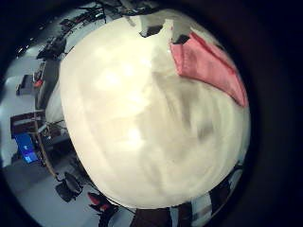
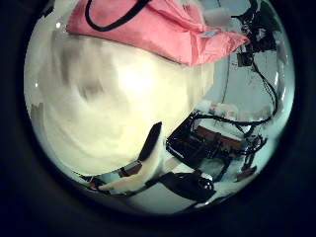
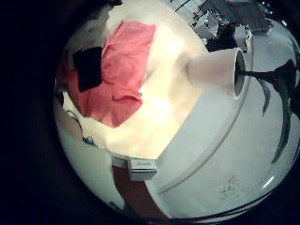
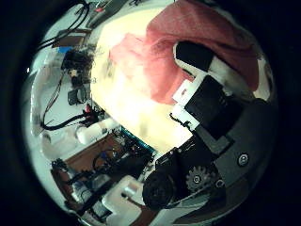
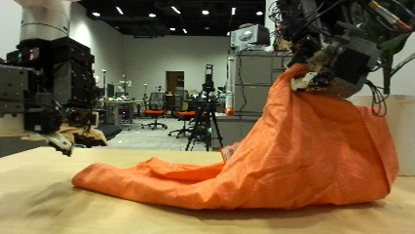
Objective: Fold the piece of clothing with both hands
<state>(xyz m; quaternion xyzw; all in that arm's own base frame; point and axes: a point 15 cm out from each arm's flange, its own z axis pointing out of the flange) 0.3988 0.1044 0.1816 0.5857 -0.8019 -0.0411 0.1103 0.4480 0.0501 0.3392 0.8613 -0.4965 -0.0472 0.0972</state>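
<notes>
Best done by keeping the right hand (image 5: 331, 60), upper right of frame, pinched on the orange garment (image 5: 259, 156) lifted from the pale bench (image 5: 52, 200) (tail trailing lower left), and bringing in the left hand (image 5: 58, 136), fingers unclear.

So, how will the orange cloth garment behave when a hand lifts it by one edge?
The orange cloth garment is probably floppy: its raised part hangs in folds under the right hand, while the rest trails on the wooden table. It seems light and thin. It may slide rather than roll.
</notes>
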